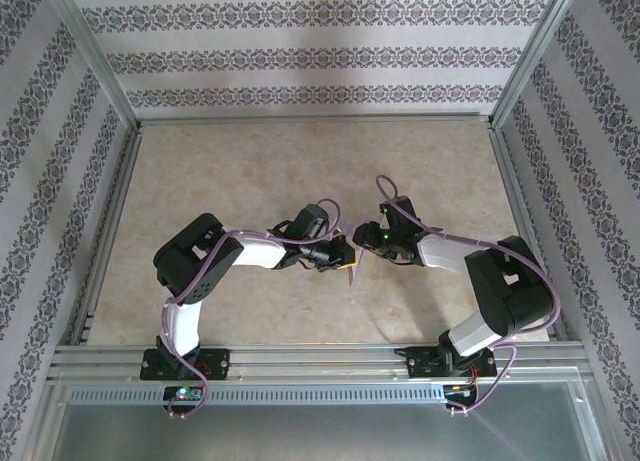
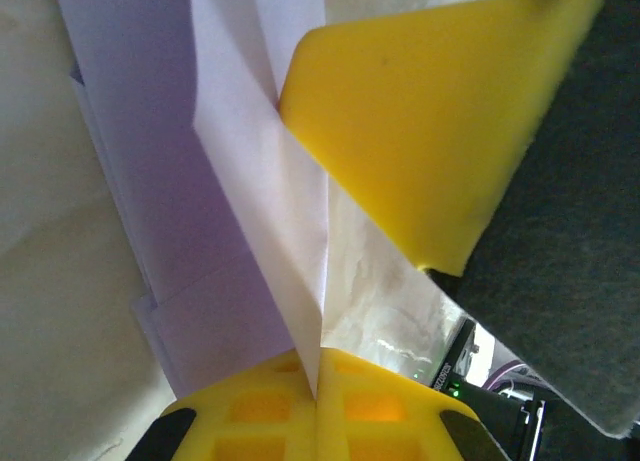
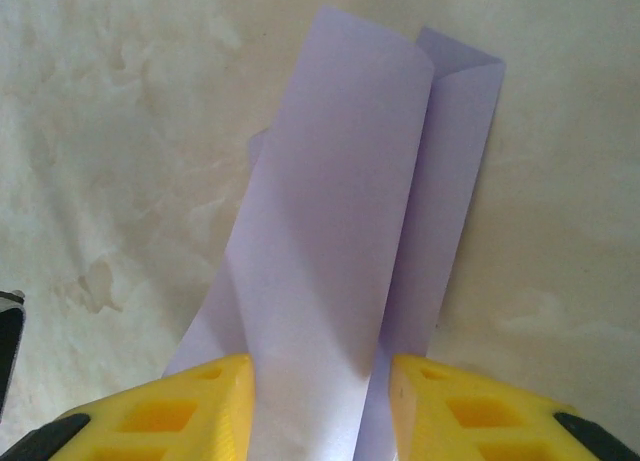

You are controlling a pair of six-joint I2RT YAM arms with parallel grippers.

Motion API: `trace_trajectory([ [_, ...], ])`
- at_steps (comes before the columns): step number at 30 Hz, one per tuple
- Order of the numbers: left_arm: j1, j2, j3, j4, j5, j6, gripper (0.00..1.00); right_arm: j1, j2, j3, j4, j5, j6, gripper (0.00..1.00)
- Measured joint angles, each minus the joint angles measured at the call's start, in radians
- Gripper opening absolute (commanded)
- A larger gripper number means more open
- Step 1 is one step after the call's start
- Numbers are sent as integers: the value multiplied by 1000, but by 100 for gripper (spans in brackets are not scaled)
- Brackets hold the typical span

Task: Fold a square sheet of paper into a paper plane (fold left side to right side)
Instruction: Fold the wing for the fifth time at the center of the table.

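Lavender and thin, the sheet of paper point(image 3: 340, 201) is already creased into long overlapping flaps and sits right where the two arms meet over the beige table point(image 1: 250, 161). The left gripper point(image 2: 318, 371) has its yellow fingers pressed together on a raised crease, pinching it at the very tips. From there the flaps fan away ahead of the fingers and off to one side. The right gripper point(image 3: 320, 381) comes in from the opposite side. Its fingers stand apart, and a broad flap runs out between them and ahead across the table. A second, narrower flap lies just beyond the right-hand finger. From where I stand I can't tell whether those fingers touch the flap's edges. In the left wrist view, one of the right gripper's yellow fingers point(image 2: 420, 121) rests against the paper just ahead of the closed left fingers.
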Motion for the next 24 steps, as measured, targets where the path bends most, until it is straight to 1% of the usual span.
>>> trace_trajectory([
  [10,0,15,0,12,2,-13,7,0,51,20,15,-1,3,39],
  [14,1,15,0,15,2,-13,16,0,63,24,19,-2,14,38],
  [17,3,15,0,15,2,-12,21,0,66,27,19,-2,18,38],
  [20,8,14,0,12,2,-11,24,0,69,28,18,-2,19,38],
  [24,25,3,-4,2,2,-8,26,0,69,29,18,-2,19,38],
])
